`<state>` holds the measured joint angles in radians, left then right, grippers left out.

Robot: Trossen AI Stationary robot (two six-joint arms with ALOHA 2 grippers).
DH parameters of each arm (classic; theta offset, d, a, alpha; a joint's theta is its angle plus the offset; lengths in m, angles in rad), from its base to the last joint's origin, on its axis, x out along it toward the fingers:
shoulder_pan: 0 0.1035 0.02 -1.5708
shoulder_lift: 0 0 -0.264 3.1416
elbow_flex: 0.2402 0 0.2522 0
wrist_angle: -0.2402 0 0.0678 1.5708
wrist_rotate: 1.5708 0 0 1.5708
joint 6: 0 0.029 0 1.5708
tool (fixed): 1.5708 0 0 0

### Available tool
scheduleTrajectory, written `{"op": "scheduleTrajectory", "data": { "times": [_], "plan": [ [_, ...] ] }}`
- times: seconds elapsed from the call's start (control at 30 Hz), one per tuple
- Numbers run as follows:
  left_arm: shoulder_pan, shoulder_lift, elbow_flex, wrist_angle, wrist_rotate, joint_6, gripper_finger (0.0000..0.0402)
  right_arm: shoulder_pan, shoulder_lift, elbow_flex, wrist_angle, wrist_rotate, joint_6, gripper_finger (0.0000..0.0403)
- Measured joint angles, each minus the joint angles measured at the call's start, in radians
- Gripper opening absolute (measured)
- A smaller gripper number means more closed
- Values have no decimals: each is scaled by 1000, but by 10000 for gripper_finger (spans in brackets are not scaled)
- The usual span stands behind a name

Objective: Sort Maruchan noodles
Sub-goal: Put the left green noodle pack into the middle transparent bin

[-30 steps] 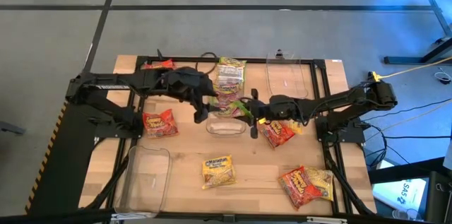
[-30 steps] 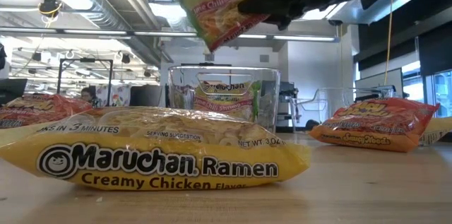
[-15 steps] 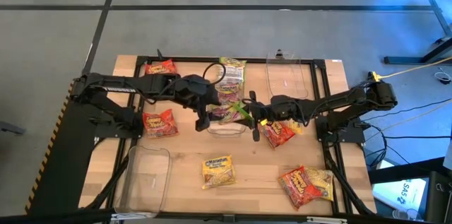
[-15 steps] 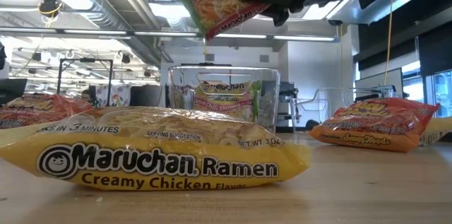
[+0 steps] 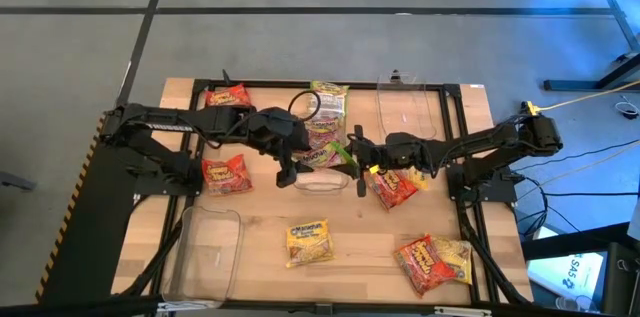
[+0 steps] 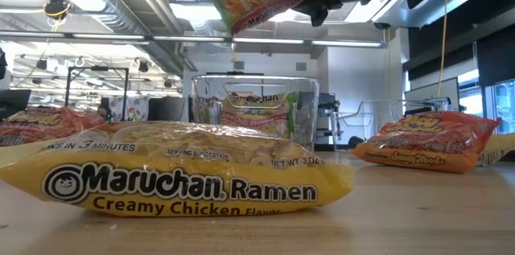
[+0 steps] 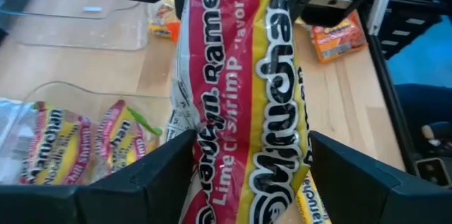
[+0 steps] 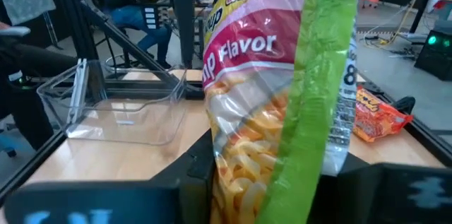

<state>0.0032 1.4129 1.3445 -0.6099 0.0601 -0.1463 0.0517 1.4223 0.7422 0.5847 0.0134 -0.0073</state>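
Above the middle clear bin [image 5: 321,179], the right end effector [image 5: 357,153] is clamped on one end of a green lime chili shrimp packet [image 5: 325,155] held in the air, while the left end effector [image 5: 290,165] has its fingers spread wide at the packet's other end (contact cannot be told). On the tabletop [image 5: 380,242]: yellow creamy chicken packet [image 5: 308,240], red packets [image 5: 226,174] to the left, orange-red packets [image 5: 393,188] to the right, more green packets [image 6: 253,113] inside the bin.
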Motion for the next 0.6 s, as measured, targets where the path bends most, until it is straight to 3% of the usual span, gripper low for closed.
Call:
{"op": "scheduleTrajectory", "data": {
  "times": [0.33, 0.5, 0.6],
  "plan": [
    [1, 1, 0, -2, -24, -1, 142, 0, 0, 0, 0, -4, 10, 107],
    [1, 1, 0, -6, -37, -3, 114, 0, 0, 2, -13, -5, 8, 160],
    [1, 2, -1, -10, -47, 0, 112, 0, -35, 3, -116, -6, -3, 197]
  ]
}}
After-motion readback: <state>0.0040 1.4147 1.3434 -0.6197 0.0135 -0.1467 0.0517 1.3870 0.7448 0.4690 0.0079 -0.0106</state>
